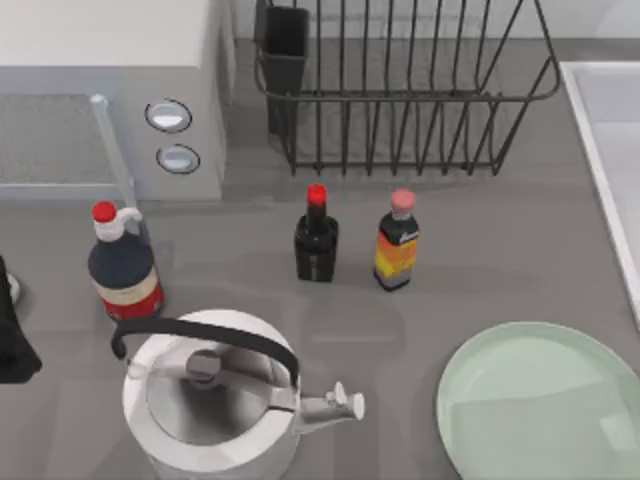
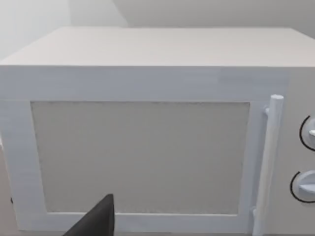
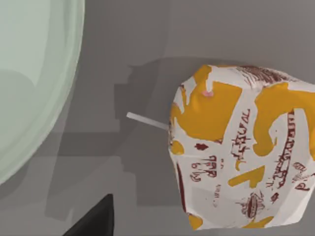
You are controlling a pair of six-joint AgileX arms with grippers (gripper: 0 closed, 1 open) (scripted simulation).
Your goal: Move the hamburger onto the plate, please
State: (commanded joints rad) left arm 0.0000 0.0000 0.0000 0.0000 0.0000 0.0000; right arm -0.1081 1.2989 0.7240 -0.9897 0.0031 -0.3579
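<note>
The hamburger (image 3: 241,152) is a roundish bundle in white paper with orange patches and dark red print. It lies on the grey table in the right wrist view, beside the plate (image 3: 29,73) and a short gap from its rim. The pale mint-green plate (image 1: 540,400) sits at the table's front right in the top view. My right gripper (image 3: 93,221) hangs above the table between plate and hamburger, touching neither. My left gripper (image 1: 10,335) is parked at the table's left edge, facing the microwave (image 2: 147,123).
A white kettle (image 1: 215,400) with a black handle stands at the front left. Behind it are a dark jug (image 1: 122,265), a dark bottle with a red cap (image 1: 316,240) and an orange-labelled bottle (image 1: 397,245). The microwave (image 1: 110,90) and a wire dish rack (image 1: 400,90) line the back.
</note>
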